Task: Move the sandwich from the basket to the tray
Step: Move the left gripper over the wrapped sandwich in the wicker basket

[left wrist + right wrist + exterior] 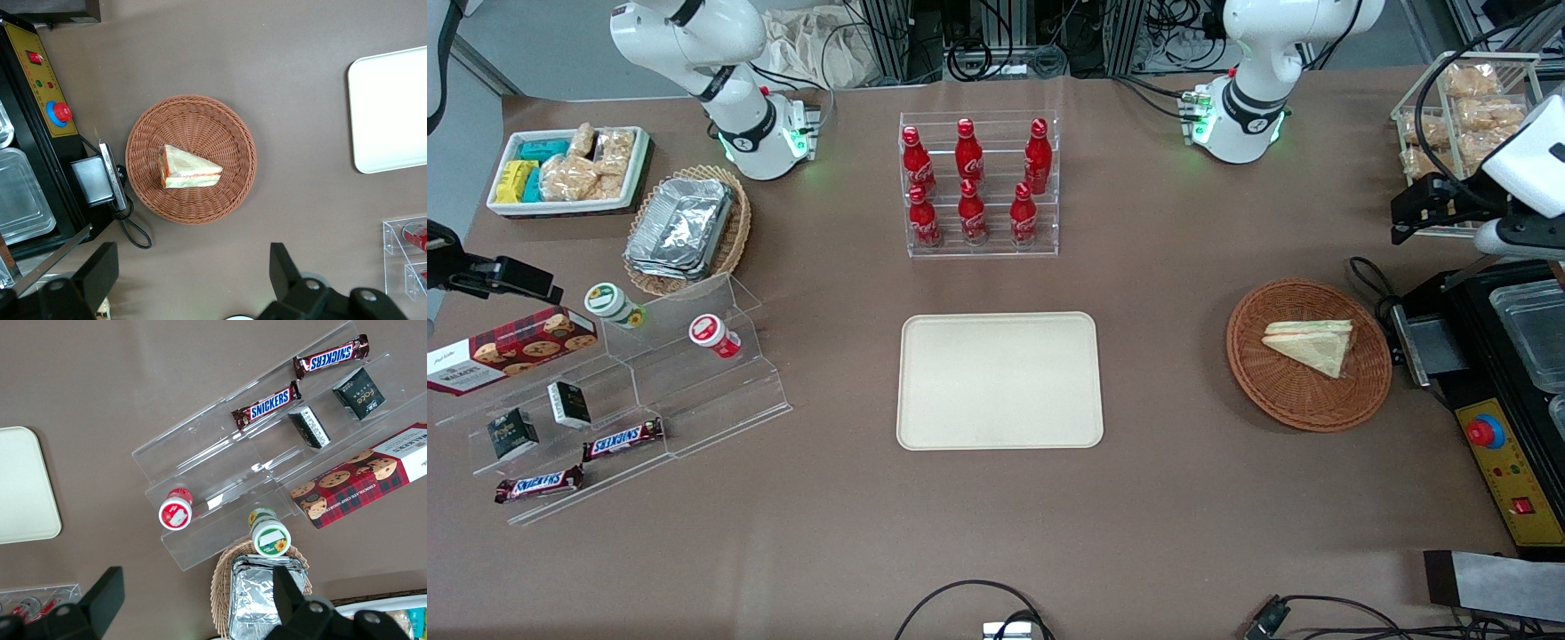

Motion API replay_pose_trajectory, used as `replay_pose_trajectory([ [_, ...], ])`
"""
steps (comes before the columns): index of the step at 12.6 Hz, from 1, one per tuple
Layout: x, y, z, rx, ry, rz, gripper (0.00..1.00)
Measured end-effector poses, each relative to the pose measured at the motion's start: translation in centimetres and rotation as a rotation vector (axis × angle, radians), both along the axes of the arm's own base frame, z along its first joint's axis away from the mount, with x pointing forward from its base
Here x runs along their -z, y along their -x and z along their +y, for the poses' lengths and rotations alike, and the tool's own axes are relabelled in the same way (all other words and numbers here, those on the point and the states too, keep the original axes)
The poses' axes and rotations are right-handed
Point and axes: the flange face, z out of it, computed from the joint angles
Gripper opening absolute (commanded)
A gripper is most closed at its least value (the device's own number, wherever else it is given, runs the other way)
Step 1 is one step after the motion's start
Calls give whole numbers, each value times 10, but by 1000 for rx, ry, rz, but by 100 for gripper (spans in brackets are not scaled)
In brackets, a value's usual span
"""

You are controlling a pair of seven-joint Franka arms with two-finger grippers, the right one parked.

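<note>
Front view first: I see the working arm only partly, cut off at the picture's edge toward its own end of the tabletop (pixel 1183 498), and its tool (pixel 1427 209) shows as a dark block whose fingertips I cannot make out from here. The sandwich (pixel 1309 345) lies in the round wicker basket (pixel 1280 400), toward the rim farthest from the camera, with its filling edge partly hidden by the bread. The tray (pixel 1000 380) lies flat and bare near the middle of the brown tabletop, well apart from the basket, with open surface between them. A clear rack of red cola bottles (pixel 971 182) stands farther from the camera than the tray. A black machine with a yellow panel (pixel 1507 462) sits just beside the basket and runs off the picture's edge.

Left wrist view: I look straight down at the basket (pixel 220 127) with the sandwich (pixel 189 169) in it, its red and green filling edge plain. The tool (pixel 193 280) hangs high above the tabletop, near the basket's rim, with its two dark fingers (pixel 100 270) spread wide and nothing between them. Only part of the tray (pixel 390 113) shows. The machine (pixel 30 153) is cut off too.

Right wrist view: I get part of the tray and a clear stepped stand with Snickers bars (pixel 267 405).
</note>
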Motion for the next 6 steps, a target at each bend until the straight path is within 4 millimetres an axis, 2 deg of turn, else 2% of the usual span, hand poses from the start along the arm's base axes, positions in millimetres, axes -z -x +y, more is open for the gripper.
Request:
replay_pose_trajectory([
  [6, -3, -1, 2, -4, 1, -7, 100],
])
